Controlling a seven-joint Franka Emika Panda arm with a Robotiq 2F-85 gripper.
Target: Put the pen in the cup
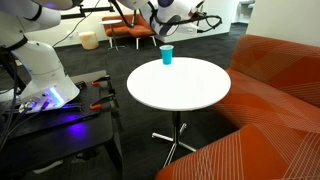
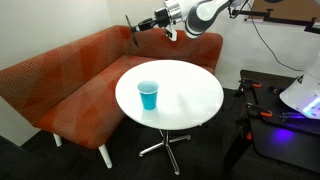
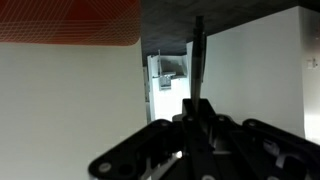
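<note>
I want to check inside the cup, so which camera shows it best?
In an exterior view the cup is close, seen from above into its mouth. In an exterior view it is small and side-on. The wrist view misses it.

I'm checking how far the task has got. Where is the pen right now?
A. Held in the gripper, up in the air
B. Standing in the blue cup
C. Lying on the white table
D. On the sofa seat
A: in an exterior view the pen sticks out of the gripper, with the jaws closed on it well above table height. The cup stands on the table with no pen in it.
</note>
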